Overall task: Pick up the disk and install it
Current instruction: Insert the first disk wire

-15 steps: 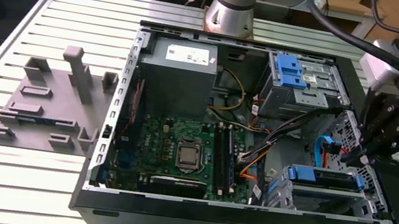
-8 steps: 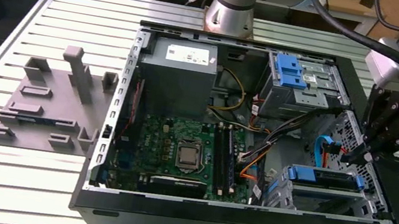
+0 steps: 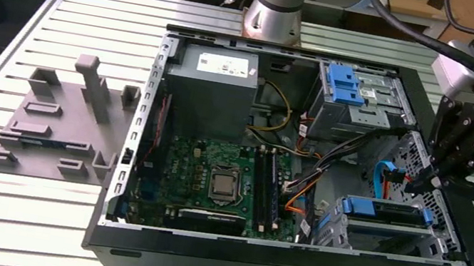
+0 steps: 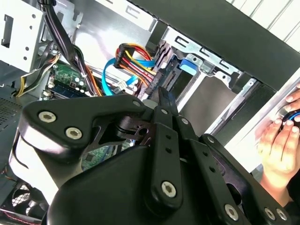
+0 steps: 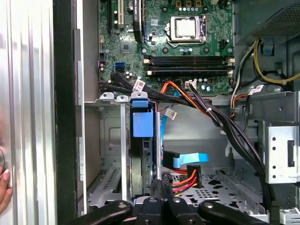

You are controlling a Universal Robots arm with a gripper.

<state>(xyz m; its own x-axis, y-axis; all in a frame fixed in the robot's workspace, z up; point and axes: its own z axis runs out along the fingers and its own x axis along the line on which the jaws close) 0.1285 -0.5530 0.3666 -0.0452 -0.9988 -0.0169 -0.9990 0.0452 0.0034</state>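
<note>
The disk [image 3: 384, 211], grey with a blue plastic frame, sits in the lower drive cage at the front right of the open computer case [image 3: 196, 260]. In the first wrist view the disk [image 5: 142, 125] stands edge-on in that cage, its blue handle toward the motherboard. My gripper [image 3: 422, 184] hangs just above the cage by the blue and orange cables. Its fingers [image 5: 151, 206] are pressed together with nothing between them. In the second wrist view the gripper [image 4: 164, 97] tapers to a shut tip near the cable plugs, with the disk's blue handle [image 4: 189, 65] beyond.
A grey power-supply box [image 3: 210, 89] and a second cage with a blue latch [image 3: 351, 87] fill the case's far side. The motherboard [image 3: 219, 181] lies in the middle. A grey fixture [image 3: 60, 121] sits on the slatted table. A person's hand [image 4: 280, 140] rests outside the case wall.
</note>
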